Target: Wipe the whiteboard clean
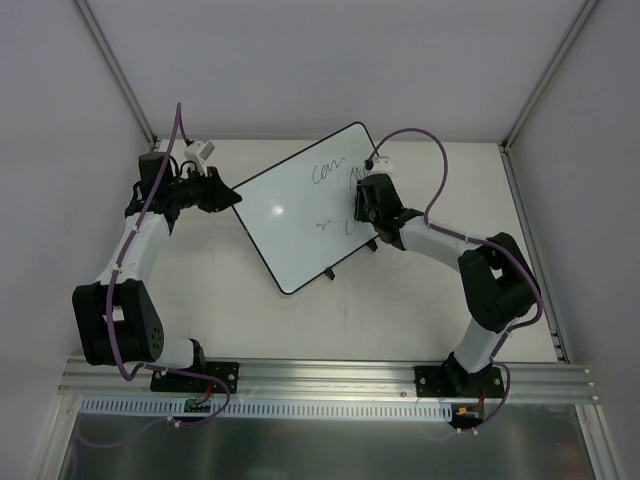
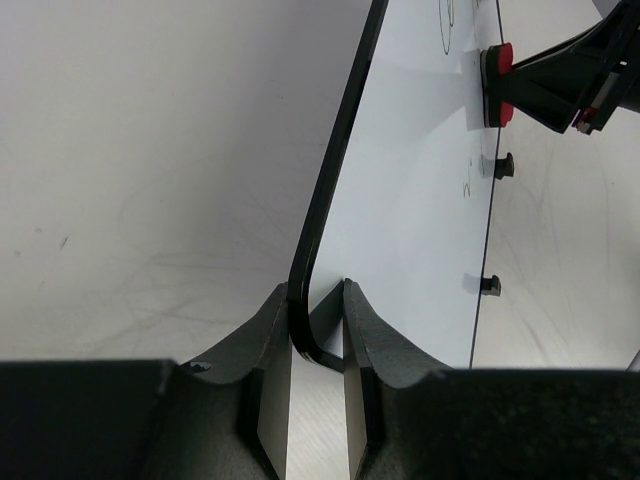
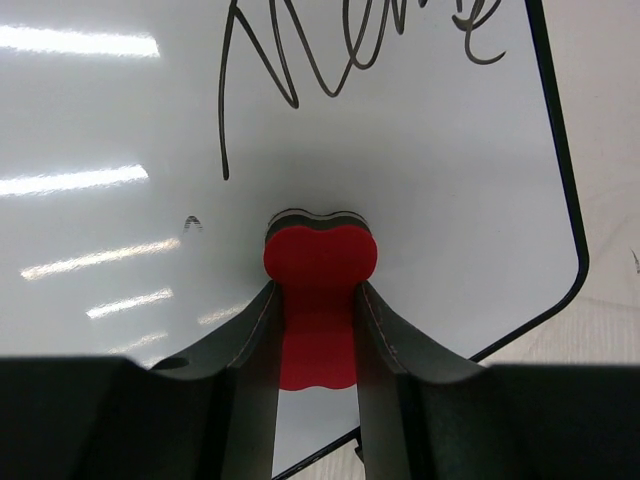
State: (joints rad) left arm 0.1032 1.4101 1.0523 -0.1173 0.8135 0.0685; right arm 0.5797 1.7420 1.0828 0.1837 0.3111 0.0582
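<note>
Dark, matte fingers (image 2: pixel 275 330) of the left hand (image 2: pixel 317 292) are clamped on a rounded corner of the whiteboard (image 2: pixel 420 200), one pad on each face, and the rim's lowest curve disappears between them. From that grip the thin black rim runs away up the left wrist view, with the glossy white face to its right.

Over on the right, the right hand (image 3: pixel 317 290) is shut on a red bone-shaped eraser (image 3: pixel 320 255). Its lobed head, backed by a thin dark layer, is pressed to the board, while its lower half is held between the fingers (image 3: pixel 255 350).

Just beyond the eraser lies looping dark handwriting (image 3: pixel 330 50). It is cut off at the frame's top and is not legible in any view. A faint small mark (image 3: pixel 193 222) sits to the left, among streaks of reflected light.

From above, the whiteboard (image 1: pixel 300 205) sits at mid-tabletop (image 1: pixel 260 320) between the two arms. Its long axis runs diagonally from near-left to far-right. Two small black clips (image 2: pixel 503 165) stick out from the long edge nearer the arm bases. The right arm covers its right corner and hides the eraser entirely. The board rides lifted at the corner gripped by the left hand.
</note>
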